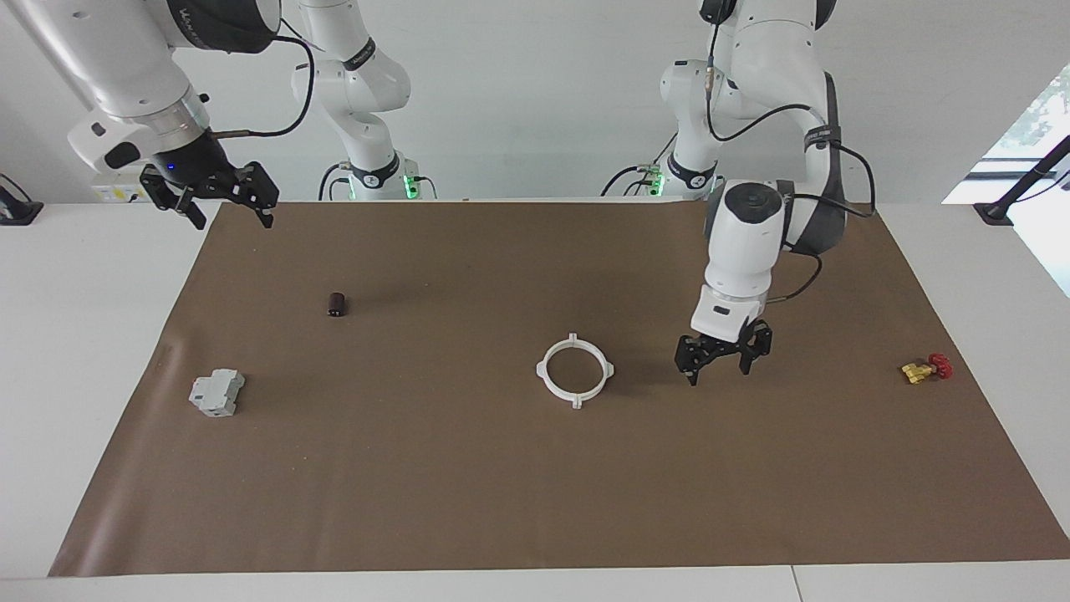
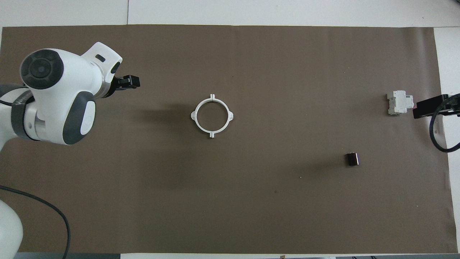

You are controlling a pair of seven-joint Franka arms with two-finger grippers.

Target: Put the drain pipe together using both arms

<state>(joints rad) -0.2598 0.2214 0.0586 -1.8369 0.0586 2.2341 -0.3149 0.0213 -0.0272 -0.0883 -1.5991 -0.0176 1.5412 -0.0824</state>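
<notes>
The drain pipe (image 1: 573, 340) lies on the brown mat (image 1: 468, 485) as one joined white ring with four small tabs, about mid-table; it also shows in the overhead view (image 2: 196, 120). My left gripper (image 1: 717, 372) is open and empty, fingers pointing down, low over the mat beside the ring toward the left arm's end, apart from it; its tip shows in the overhead view (image 2: 131, 82). My right gripper (image 1: 231, 219) is open and empty, raised over the mat's edge at the right arm's end, and it shows at the overhead view's edge (image 2: 418, 109).
A grey boxy block (image 1: 217, 393) (image 2: 399, 102) lies toward the right arm's end. A small dark cylinder (image 1: 337, 303) (image 2: 352, 159) lies nearer to the robots than the block. A yellow-and-red valve (image 1: 926, 369) lies at the left arm's end, hidden in the overhead view.
</notes>
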